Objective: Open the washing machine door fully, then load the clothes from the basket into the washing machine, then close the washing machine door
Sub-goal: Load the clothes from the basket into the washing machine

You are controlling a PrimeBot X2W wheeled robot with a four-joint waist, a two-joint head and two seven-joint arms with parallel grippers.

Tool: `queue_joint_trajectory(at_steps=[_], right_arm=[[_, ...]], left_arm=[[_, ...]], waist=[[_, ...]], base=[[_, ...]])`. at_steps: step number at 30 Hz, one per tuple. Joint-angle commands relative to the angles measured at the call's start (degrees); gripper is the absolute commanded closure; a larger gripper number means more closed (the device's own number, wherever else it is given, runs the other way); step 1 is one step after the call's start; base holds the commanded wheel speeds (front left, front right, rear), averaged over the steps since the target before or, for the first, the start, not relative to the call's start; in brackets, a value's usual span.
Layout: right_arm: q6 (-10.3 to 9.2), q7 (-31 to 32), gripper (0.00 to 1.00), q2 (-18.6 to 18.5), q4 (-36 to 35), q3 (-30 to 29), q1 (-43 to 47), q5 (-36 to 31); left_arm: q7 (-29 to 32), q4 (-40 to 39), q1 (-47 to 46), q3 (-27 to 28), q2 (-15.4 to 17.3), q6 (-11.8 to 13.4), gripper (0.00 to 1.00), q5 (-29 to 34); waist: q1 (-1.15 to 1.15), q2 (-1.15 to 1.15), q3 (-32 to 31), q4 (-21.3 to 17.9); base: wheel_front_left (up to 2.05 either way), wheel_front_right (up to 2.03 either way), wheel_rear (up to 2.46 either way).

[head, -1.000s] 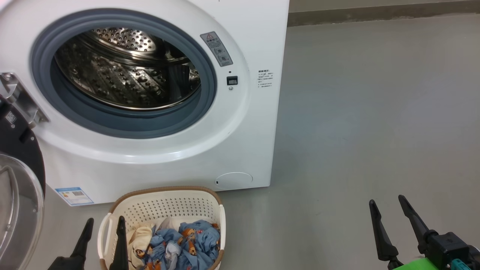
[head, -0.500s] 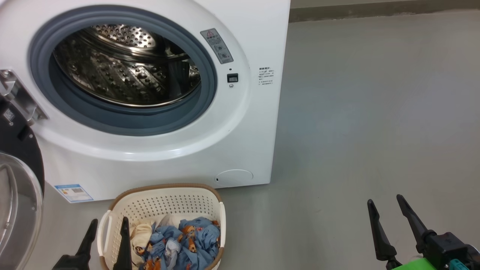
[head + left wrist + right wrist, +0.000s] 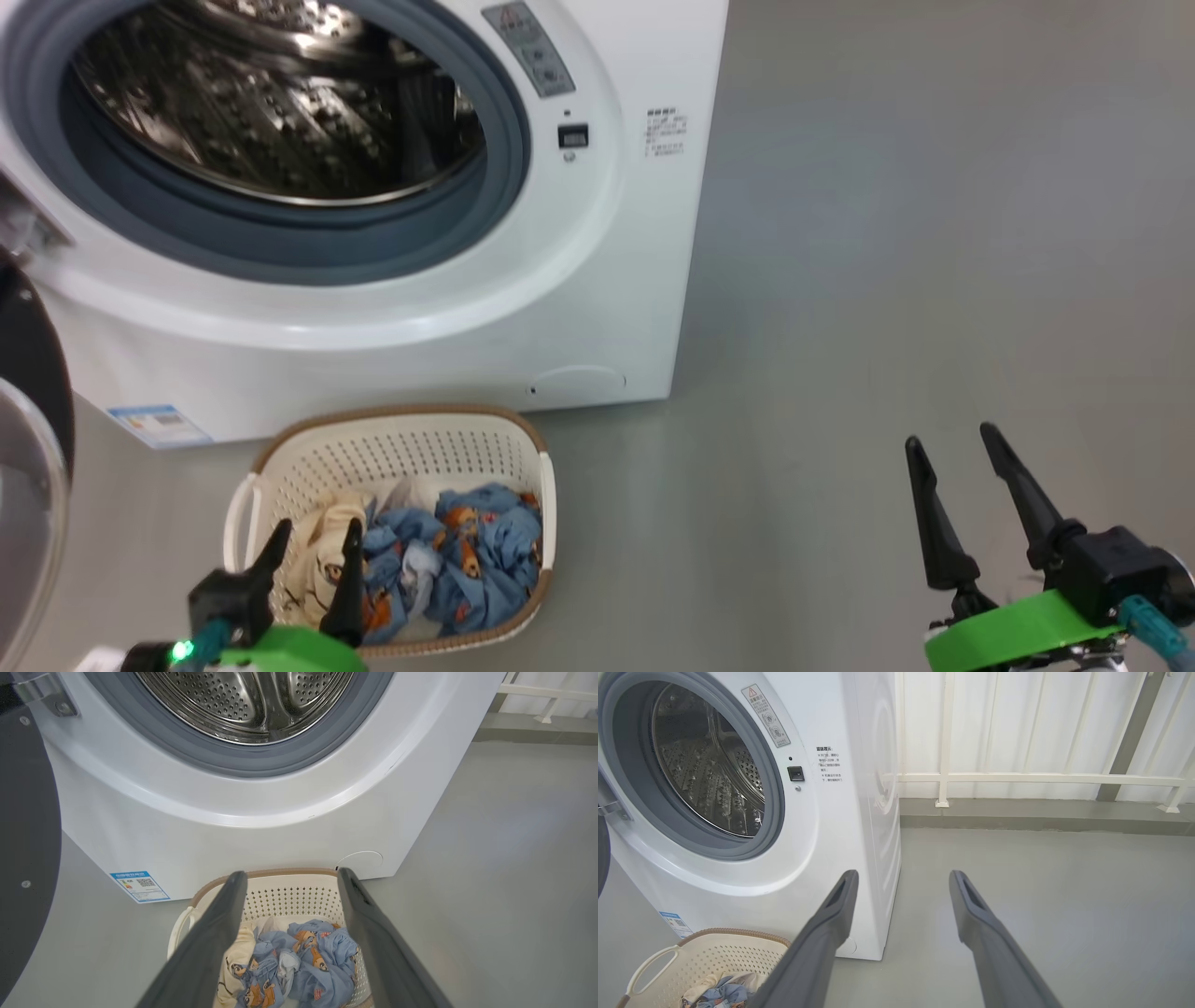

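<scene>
Reaching into the basket [image 3: 411,455] for a first garment is, I judge, the step in hand. The door [image 3: 35,369] stands swung wide, left of the basket, and the drum [image 3: 280,121] behind and above the basket looks empty. The clothes [image 3: 471,555] lie heaped in the basket's near half, blue pieces to the right and a cream one to the left. The left gripper [image 3: 316,534] hovers over the basket's near left corner, above the cream piece, its jaws spread wide and empty. The right gripper [image 3: 950,439], also wide and empty, hangs over floor [image 3: 840,280] well right of the basket. To do this well, lower the left gripper straight into the heap, clear of the basket's wall. Pinch a thick fold, not a loose edge, and lift clear before swinging to the drum, since a trailing piece could drag the light basket.
</scene>
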Motion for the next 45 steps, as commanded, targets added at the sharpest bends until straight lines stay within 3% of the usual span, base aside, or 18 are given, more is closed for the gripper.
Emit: queue_joint_trajectory(at_steps=[1, 14, 22, 30, 45], right_arm=[[0.16, -0.68, 0.00, -0.44, -1.69, 1.64, -2.31, 1.65], [0.16, -1.11, 0.00, -0.44, -3.44, 2.61, -9.34, 2.56], [0.16, -1.24, 0.00, -0.44, -4.30, 3.62, -14.08, 4.01], [0.16, -1.25, 0.00, -0.44, -5.88, 4.08, -17.30, 5.64], [0.16, -1.26, 0.00, -0.44, -7.85, 5.71, -19.40, 8.37]], left_arm=[[-0.04, 1.31, -3.67, 1.27, 0.68, -0.67, 0.00, -0.45], [1.51, 27.03, -22.82, -1.53, -0.45, -4.16, 0.00, -2.52], [3.14, 38.58, -32.91, -3.59, -0.84, -5.42, 0.00, -6.00], [6.12, 42.33, -37.85, -8.33, -0.24, -5.49, 0.00, -12.77], [9.35, 48.34, -46.47, -11.48, 5.82, -5.50, 0.00, -19.20]], waist=[[0.00, 0.00, 3.44, -0.16], [0.00, 0.00, 18.73, -3.02], [0.00, 0.00, 28.04, -6.50], [0.00, 0.00, 34.52, -10.24], [0.00, 0.00, 44.05, -14.88]], base=[[0.00, 0.00, 0.00], [0.00, 0.00, 0.00], [0.00, 0.00, 0.00], [0.00, 0.00, 0.00], [0.00, 0.00, 0.00]])
